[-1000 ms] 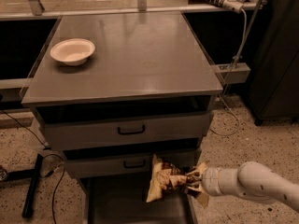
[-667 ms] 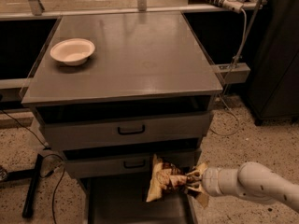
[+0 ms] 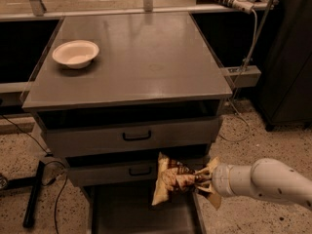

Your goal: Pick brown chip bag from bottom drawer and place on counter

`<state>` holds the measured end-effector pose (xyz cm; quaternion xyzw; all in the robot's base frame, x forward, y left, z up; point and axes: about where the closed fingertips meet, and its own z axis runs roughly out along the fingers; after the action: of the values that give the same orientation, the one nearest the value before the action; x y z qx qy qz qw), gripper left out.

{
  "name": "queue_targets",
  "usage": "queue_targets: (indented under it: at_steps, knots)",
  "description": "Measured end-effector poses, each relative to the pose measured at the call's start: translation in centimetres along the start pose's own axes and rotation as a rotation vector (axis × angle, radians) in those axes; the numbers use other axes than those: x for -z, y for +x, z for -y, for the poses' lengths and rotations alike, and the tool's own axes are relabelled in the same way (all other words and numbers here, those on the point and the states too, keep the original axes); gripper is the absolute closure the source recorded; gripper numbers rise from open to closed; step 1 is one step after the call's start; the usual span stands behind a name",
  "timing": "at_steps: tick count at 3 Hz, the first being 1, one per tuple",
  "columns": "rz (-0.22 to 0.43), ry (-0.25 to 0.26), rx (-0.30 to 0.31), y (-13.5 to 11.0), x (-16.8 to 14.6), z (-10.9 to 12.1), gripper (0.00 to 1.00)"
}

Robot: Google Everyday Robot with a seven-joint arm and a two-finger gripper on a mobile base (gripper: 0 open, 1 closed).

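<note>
The brown chip bag (image 3: 171, 178) hangs in the air over the open bottom drawer (image 3: 122, 216), in front of the lower handled drawer. My gripper (image 3: 204, 180) comes in from the right on a white arm and is shut on the bag's right end. The bag is clear of the drawer floor and well below the counter (image 3: 141, 57), the broad grey top of the cabinet.
A white bowl (image 3: 75, 53) sits at the counter's left rear. Two grey drawers with black handles (image 3: 136, 136) lie between the bottom drawer and the counter. A black stand leg (image 3: 34, 194) and cables lie on the speckled floor at left. A dark cabinet (image 3: 287, 57) stands at right.
The bag and gripper have risen a little; the bag stays held above the bottom drawer.
</note>
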<state>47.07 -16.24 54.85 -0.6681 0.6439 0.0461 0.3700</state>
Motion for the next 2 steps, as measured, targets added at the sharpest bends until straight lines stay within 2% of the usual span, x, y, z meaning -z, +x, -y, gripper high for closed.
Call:
queue_targets:
  at_steps: [1, 2]
  knots:
    - [-0.022, 0.029, 0.081, -3.7, 4.6, 3.1, 1.00]
    - [-0.030, 0.058, 0.162, -7.6, 9.9, 5.2, 1.00]
